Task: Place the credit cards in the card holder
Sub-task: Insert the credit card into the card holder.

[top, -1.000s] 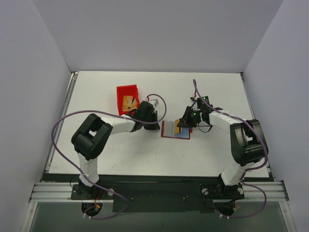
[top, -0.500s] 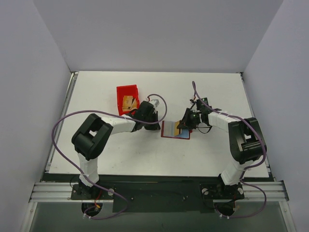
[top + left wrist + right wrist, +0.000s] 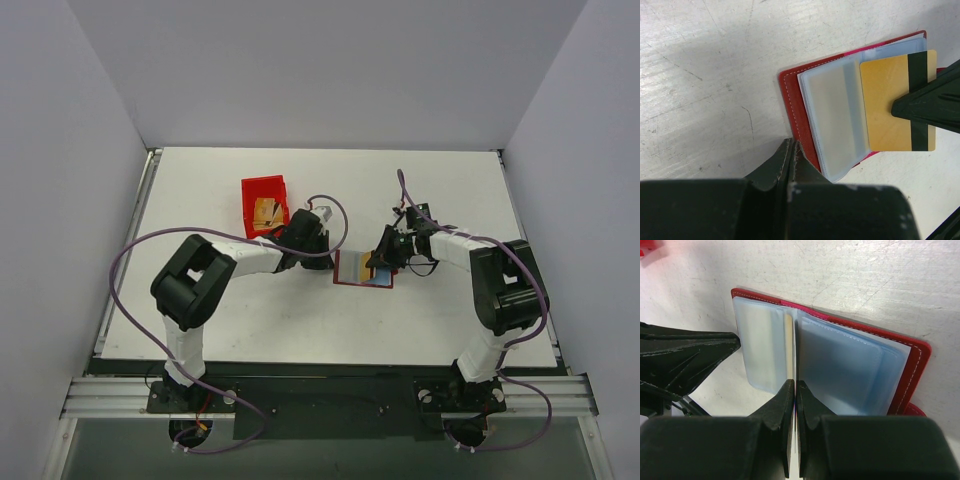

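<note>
Partly over card holder (image 3: 790, 95) edge, credit card (image 3: 885, 100)

Top cam: fixed, high up & behind the arm bases (image 3: 185, 395). It looks down & fwd over the whole table (image 3: 250, 330). Wide & far off, so the card holder (image 3: 362, 268) is tiny mid-frame.

L wrist cam: v. close, looks down past the left gripper (image 3: 792, 146) at frame btm, twd the holder from its left side.

R wrist cam: just as close, looks past the right gripper (image 3: 794, 387), facing the opp. way.

All 3 share the holder. Both wrist views also share the credit card (image 3: 885, 110) & each other's fingertips.
</note>
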